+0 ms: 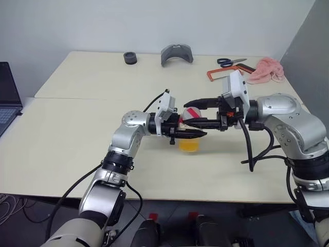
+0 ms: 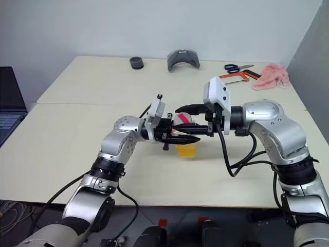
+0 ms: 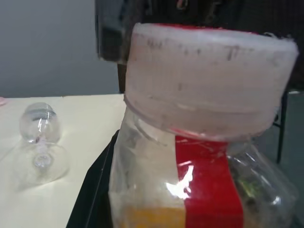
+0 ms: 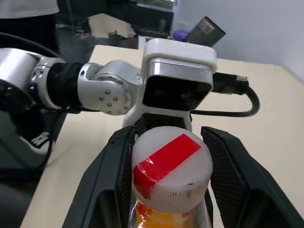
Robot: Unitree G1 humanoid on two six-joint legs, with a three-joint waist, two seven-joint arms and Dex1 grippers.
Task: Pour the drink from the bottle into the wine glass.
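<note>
Wine glass (image 3: 40, 147) beyond bottle (image 3: 199, 142)

The bottle (image 1: 190, 135) stands near the counter (image 1: 77, 134) middle, between both hands. Along the far edge lie a roll (image 1: 130, 57), a curved holder (image 1: 177, 54), scissors (image 1: 230, 62) and, at the right corner, a cloth (image 1: 266, 70).

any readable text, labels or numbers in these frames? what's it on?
None can be read.
Bottle: the cap and the body carry a plain red strip with no lettering; small dark marks along the cap's rim are too blurred to read.
Laptop at the table edge: keys too small to read.
Wrist camera housings on both arms: no markings visible.
</note>
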